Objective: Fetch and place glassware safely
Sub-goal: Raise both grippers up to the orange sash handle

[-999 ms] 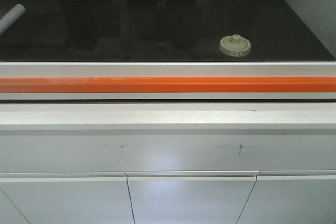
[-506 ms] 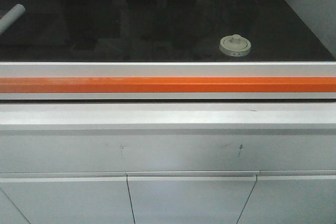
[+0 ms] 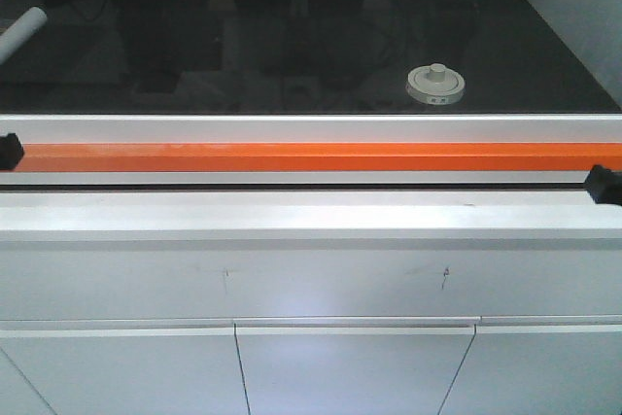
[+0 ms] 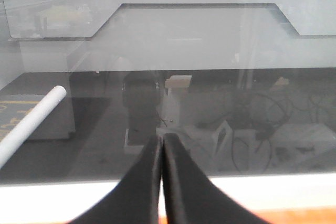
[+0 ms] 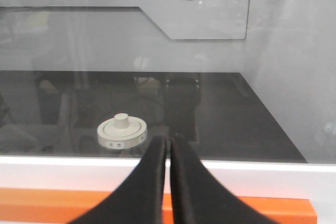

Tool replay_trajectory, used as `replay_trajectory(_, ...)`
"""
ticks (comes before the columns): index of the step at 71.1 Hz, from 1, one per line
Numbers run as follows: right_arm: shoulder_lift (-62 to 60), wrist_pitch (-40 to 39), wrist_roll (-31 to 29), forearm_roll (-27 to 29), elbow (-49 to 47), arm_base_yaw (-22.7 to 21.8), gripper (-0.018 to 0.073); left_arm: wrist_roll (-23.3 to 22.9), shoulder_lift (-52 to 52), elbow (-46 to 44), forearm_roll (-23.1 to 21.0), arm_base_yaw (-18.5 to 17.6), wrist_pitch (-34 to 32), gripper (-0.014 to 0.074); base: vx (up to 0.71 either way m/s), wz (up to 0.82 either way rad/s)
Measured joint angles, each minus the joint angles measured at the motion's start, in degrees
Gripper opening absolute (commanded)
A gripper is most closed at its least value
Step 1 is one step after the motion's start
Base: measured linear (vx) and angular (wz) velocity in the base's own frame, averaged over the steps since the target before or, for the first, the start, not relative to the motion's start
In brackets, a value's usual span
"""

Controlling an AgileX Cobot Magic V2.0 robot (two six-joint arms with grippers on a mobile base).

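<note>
Front view: small flat round cream-white disc with central knob on the right half of the glossy black worktop (image 3: 292, 55), behind the orange strip (image 3: 311, 156). Black gripper tips just poking in at both side edges. Right wrist view: same disc ahead and slightly left of the right gripper (image 5: 168, 141), jaws pressed together, apart from the disc. Left wrist view instead: white tube (image 4: 31, 121) lying slantwise at left, and left gripper (image 4: 160, 141), jaws likewise pressed together, nothing between. Disc upright, knob pointing straight up, axis vertical, dark rim marks facing the right wrist camera.
</note>
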Motion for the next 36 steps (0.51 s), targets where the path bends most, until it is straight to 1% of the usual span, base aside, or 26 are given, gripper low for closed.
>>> replay_trajectory(6,-0.5,-4.0,0.0,-1.4,3.5,0.0,-0.0004,-0.6,0.0,4.6,0.9,0.0,-5.9,-0.0007,0.00,0.00)
replay_trajectory(11,-0.5,-5.8,0.0,-2.3,5.5,0.0,-0.0004,-2.6,0.0,8.4,2.4,0.0,-10.5,-0.0007,0.00,0.00)
replay_trajectory(15,-0.5,-6.5,0.0,-2.5,7.1,0.0,-0.0004,-3.9,0.0,10.9,3.6,0.0,-12.7,-0.0007,0.00,0.00)
replay_trajectory(23,-0.1,-7.6,-0.4,-2.7,9.9,0.0,-0.0004,-5.1,0.0,15.0,5.4,0.0,-15.3,-0.0007,0.00,0.00)
replay_trajectory(29,1.7,-9.4,-1.8,-2.7,12.3,0.0,-0.0004,-5.2,0.0,16.7,5.8,0.0,-15.8,-0.0007,0.00,0.00)
replay_trajectory(36,4.7,-12.1,-3.4,-2.7,14.5,0.0,-0.0004,-3.3,0.0,17.4,5.9,0.0,-16.9,-0.0007,0.00,0.00)
